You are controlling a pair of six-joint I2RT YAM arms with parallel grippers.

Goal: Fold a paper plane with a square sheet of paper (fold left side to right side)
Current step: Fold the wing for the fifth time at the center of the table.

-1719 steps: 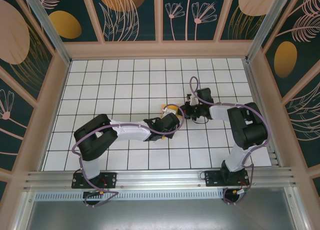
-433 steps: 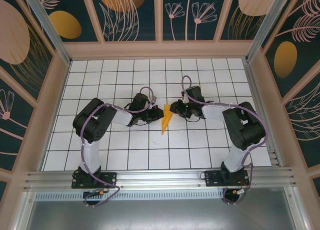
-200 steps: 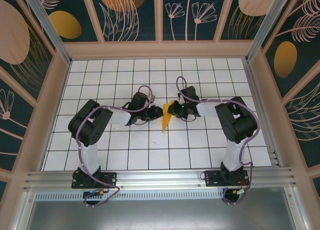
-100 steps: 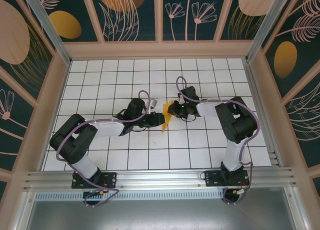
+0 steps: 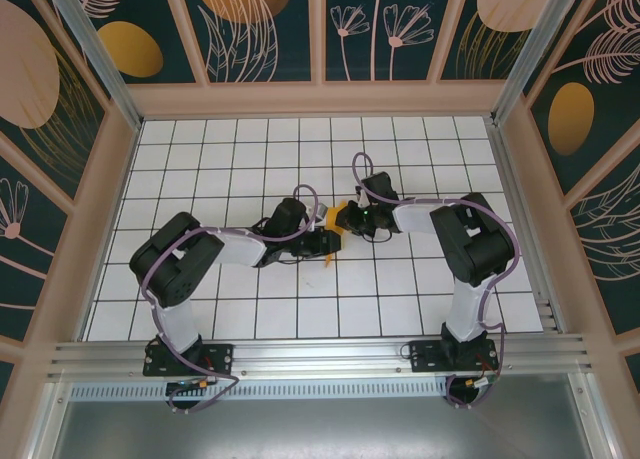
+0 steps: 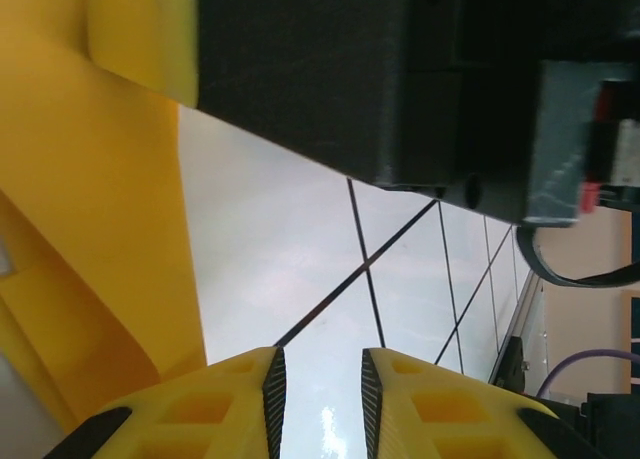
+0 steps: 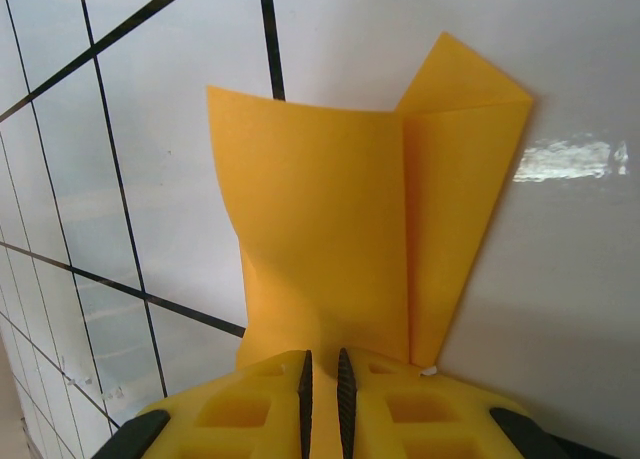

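Note:
The square sheet of paper, folded into a narrow orange-yellow paper plane (image 5: 338,217), lies near the table's middle with its sharp tip (image 5: 328,263) pointing toward the near edge. My right gripper (image 5: 349,219) is part open at the plane's far end. In the right wrist view one flap of the paper plane (image 7: 330,229) stands up from the table and runs between the fingertips of my right gripper (image 7: 322,379). My left gripper (image 5: 330,244) hovers over the plane's middle. In the left wrist view my left gripper (image 6: 315,399) is open over bare table, and the paper plane (image 6: 110,239) lies left of it.
The white grid table (image 5: 400,299) is boxed in by wooden walls (image 5: 320,99) at the back and both sides. An aluminium rail (image 5: 320,357) runs along the near edge. The right gripper's black body (image 6: 400,69) hangs close above the left fingers.
The left arm has swung right, bringing its gripper from beside the paper plane to over its middle. The right gripper has kept its place.

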